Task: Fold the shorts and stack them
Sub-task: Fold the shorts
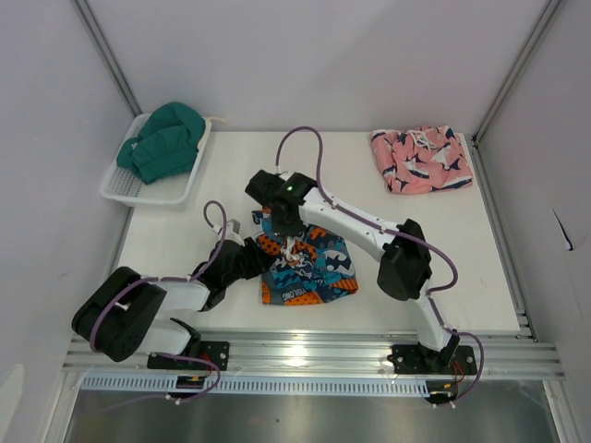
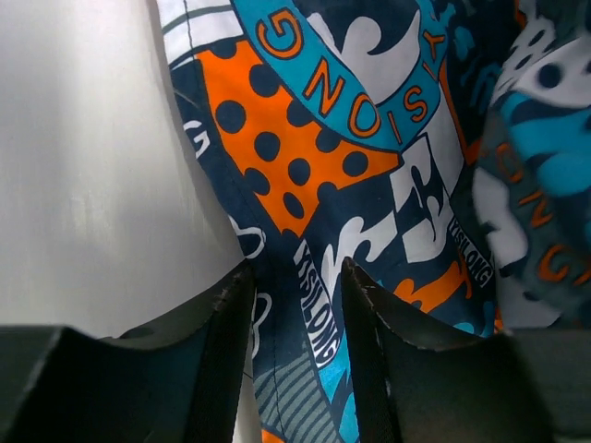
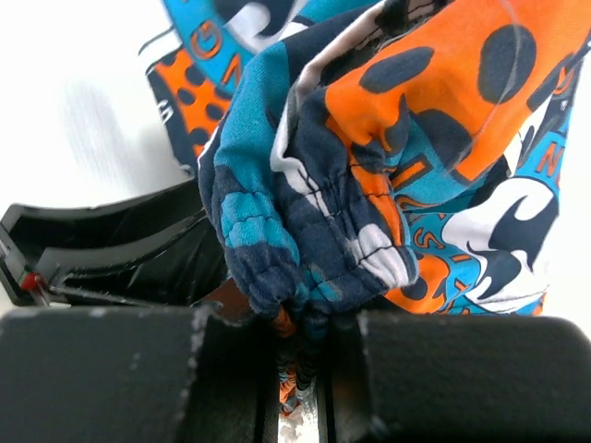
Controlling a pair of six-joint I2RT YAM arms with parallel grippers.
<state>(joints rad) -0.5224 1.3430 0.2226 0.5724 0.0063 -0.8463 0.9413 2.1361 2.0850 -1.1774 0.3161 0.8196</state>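
White table point(image 1: 443, 268), pale grey walls on three sides, aluminium rail along the near edge. Far left corner: white plastic basket point(image 1: 123, 191) holding a bundled green cloth point(image 1: 166, 140). Far right: pink shorts point(image 1: 420, 159) with shark print, lying roughly folded and flat, white drawstring on top, well apart from both arms. Centre, near the front edge: patchwork shorts point(image 1: 314, 272) in teal, orange and navy, partly flat on the table, with the far edge drawn up. Left gripper point(image 1: 251, 263) sits low at the left edge of these shorts. In the left wrist view its two black fingers point(image 2: 222, 351) stand apart with the navy hem running up between them, not pinched on the fabric there. Bare table shows to the left of the hem. Right gripper point(image 1: 292, 235) reaches in from the right arm over the far edge of the same shorts. In the right wrist view its jaws are pressed together on a gathered bunch of the elasticated waistband point(image 3: 305, 231), which is held up off the table while the rest of the shorts hangs away below. Both grippers are on the one garment, just beside each other.
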